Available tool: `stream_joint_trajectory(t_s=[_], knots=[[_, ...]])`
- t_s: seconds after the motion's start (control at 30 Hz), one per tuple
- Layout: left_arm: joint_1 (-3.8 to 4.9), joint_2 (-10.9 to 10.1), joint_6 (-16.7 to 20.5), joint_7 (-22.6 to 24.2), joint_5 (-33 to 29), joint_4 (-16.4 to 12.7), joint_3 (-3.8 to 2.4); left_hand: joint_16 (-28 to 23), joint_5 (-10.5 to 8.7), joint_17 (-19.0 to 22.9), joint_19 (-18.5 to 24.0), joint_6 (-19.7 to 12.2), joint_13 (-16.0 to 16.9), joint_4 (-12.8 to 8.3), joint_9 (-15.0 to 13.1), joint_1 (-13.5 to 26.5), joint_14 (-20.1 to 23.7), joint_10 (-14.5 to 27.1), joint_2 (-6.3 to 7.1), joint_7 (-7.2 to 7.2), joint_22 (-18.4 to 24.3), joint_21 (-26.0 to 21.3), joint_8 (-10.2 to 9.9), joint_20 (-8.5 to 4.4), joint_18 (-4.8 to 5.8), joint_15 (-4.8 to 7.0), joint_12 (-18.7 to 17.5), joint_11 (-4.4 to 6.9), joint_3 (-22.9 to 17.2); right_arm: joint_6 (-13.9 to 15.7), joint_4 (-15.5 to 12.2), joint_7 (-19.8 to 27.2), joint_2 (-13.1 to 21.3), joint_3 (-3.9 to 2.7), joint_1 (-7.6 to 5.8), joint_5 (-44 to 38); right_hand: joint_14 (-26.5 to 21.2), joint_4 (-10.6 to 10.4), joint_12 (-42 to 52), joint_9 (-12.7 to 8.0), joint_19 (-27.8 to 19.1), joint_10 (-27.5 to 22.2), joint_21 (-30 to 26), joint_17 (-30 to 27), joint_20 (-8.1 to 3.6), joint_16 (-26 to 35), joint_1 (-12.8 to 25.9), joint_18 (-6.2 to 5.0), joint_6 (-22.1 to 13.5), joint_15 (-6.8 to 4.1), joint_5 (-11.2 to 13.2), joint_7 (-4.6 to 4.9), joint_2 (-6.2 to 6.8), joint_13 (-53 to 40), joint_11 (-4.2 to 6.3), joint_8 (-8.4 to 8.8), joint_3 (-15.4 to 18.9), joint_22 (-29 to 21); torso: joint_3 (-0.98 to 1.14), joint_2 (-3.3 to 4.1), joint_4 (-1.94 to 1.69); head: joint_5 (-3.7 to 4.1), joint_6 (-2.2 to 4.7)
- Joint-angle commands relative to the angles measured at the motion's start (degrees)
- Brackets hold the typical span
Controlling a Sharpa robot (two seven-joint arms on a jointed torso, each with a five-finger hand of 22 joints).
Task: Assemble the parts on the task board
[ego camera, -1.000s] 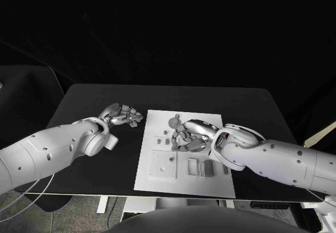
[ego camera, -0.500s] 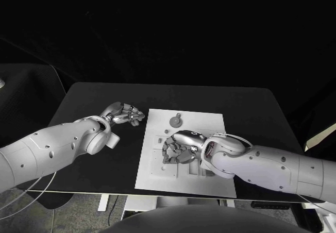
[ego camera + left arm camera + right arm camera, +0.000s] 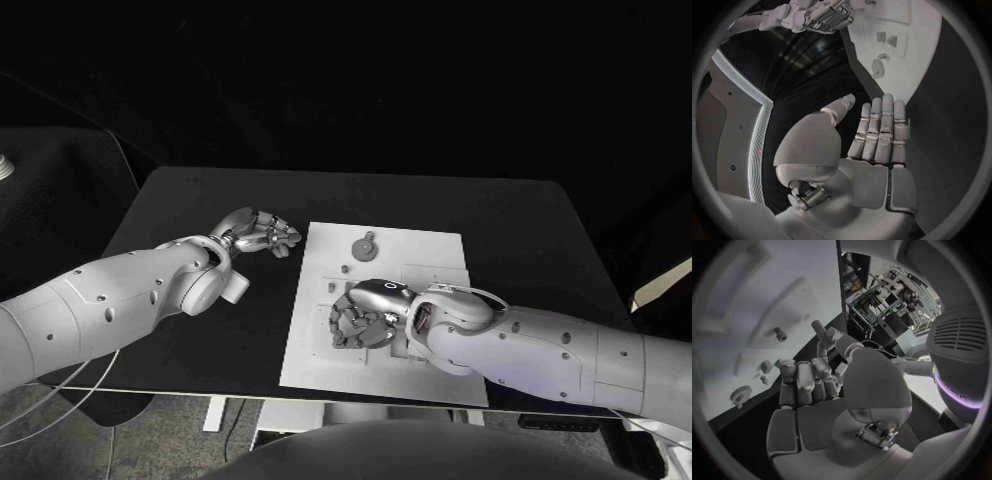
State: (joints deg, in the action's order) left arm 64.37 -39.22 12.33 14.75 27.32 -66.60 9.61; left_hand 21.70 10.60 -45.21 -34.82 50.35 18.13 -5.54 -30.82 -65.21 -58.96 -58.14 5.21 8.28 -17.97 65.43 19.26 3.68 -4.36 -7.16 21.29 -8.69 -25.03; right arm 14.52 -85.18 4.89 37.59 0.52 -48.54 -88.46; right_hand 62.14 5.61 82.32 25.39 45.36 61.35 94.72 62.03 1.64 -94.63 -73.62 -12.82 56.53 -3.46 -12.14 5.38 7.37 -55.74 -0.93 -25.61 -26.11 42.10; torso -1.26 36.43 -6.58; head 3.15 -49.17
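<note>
Slid down the task board (image 3: 433, 250) toward its near-left recessed parts (image 3: 335, 292) within 1 second, right hand (image 3: 361, 315) with fingers curled over them, grip impossible to tell; left hand (image 3: 257, 233) empty beside the board's far-left corner, likely bringing a part to place.

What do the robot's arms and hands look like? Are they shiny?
Yes, a bit. Both arms are fat, smooth white shells with tiny dark dots. The left hand and the right hand are shiny silver metal, built from many small jointed segments. A thin pale cable hangs under the left arm.
</note>
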Motion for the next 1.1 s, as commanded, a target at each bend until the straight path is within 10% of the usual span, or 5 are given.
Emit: stream_joint_trajectory(t_s=[0.03, 1.1], knots=[[0.07, 0.08, -0.59, 0.52, -0.35, -0.24, -0.05, -0.36, 0.14, 0.07, 0.42, -0.38, 0.1, 0.0, 0.05, 0.29, -0.41, 0.48, -0.18, -0.03, -0.07, -0.37, -0.24, -0.11, -0.09, -0.18, -0.34, -0.05, 0.42, -0.96, 0.55, -0.86, -0.51, -0.01, 0.22, -2.89, 0.26, 0.11, 0.03, 0.07, 0.42, 0.34, 3.94, -0.07, -0.17, -0.28, 0.2, -0.07, 3.09, -0.13, -0.08, 2.63, -0.52, 0.08, 0.03, -0.19, -0.35, -0.08, 0.01, -0.02, 0.0, -0.13, -0.03], [0.08, -0.08, -0.59, 0.51, -0.35, -0.32, -0.05, -0.44, 0.14, 0.09, 0.42, -0.43, 0.11, 0.0, 0.06, 0.31, -0.43, 0.49, -0.16, -0.04, -0.08, -0.41, -0.26, -0.11, -0.09, -0.19, -0.37, -0.06, 0.46, 0.05, 1.53, -1.5, -1.21, 0.0, 0.58, -4.61, 0.28, 0.06, 0.02, 0.06, 0.44, 0.33, 3.98, -0.09, -0.17, -0.3, 0.38, -0.06, 3.11, -0.12, -0.09, 2.63, -0.68, 0.1, 0.02, -0.12, -0.5, -0.09, 0.03, -0.01, 0.04, -0.15, -0.07]])
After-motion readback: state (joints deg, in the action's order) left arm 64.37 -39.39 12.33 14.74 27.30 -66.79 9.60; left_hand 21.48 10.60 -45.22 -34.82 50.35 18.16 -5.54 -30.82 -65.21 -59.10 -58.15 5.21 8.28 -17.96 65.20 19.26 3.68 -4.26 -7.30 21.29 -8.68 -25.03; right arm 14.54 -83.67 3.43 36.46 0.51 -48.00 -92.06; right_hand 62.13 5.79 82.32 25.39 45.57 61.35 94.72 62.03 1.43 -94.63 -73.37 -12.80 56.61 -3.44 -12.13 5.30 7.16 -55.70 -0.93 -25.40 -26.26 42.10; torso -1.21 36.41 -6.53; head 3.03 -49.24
